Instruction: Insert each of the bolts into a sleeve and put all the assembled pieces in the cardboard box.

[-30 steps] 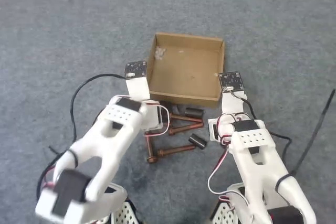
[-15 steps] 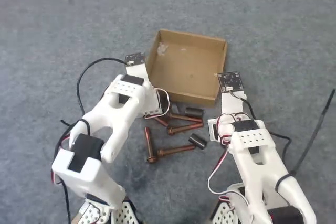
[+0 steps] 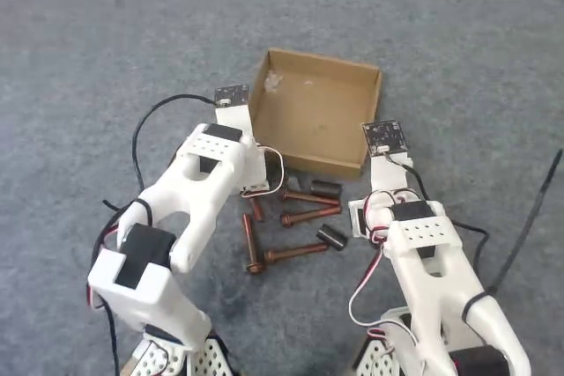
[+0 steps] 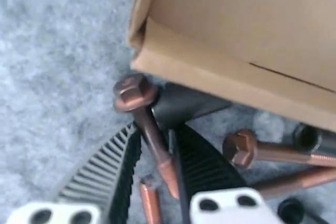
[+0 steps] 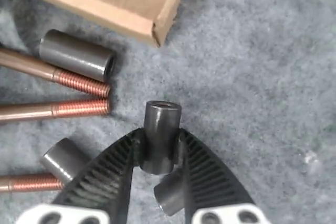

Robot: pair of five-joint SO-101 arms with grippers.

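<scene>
Nothing legible here: no text, numbers or labels. The small black circuit board [image 3: 232, 95] behind my left jaws and its twin [image 3: 385, 136] behind my right jaws carry pale specks, too small to read.

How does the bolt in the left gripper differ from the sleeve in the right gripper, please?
Colour: the bolt is copper, the sleeve dark grey. Shape: the bolt is a long, slim shaft with a hex head, while the sleeve is a short, hollow cylinder. The bolt is between the still closing jaws of the left gripper and the sleeve is clamped in the right gripper, and both are close to the box.
</scene>
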